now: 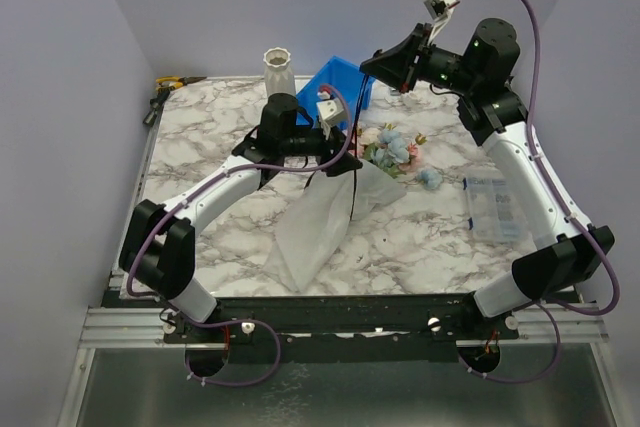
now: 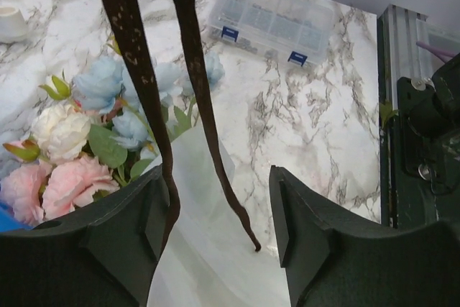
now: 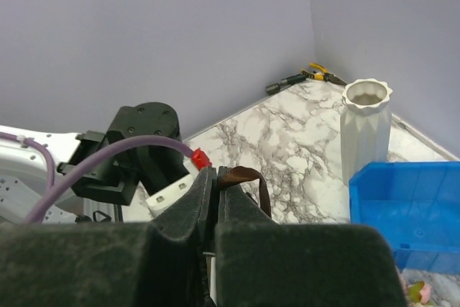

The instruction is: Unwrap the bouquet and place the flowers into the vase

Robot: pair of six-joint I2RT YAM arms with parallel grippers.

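The bouquet point(image 1: 340, 197) lies on its side near the middle of the bench point(image 1: 215, 137). The flowers point(image 1: 393, 150) point toward 1 o'clock, and the wrapping paper point(image 1: 312, 227) fans out flat toward 7 o'clock. Pink, cream and pale blue heads with green leaves show at the paper's open end.

The left jaws stand apart, well above the paper just beside the flower heads. Two strands of brown ribbon point(image 2: 136, 62) hang down through the gap between them. One strand runs close along the inner face of one jaw, and I cannot tell whether it touches. The other strand ends loose above the paper.

The right jaws are raised high above the bench at about 12 o'clock from the flowers. They are pressed together on a loop of the same ribbon, which bulges out from between them in the right wrist view.

The vase point(image 1: 278, 71) stands upright at the back of the bench, at about 11 o'clock from the bouquet, with nothing in its mouth. A blue bin point(image 1: 338, 82) sits just beside the vase at its 3 o'clock. A clear plastic box point(image 1: 492, 209) lies flat at the bouquet's 3 o'clock, well apart from it. Pliers point(image 1: 172, 83) rest at the far left corner.
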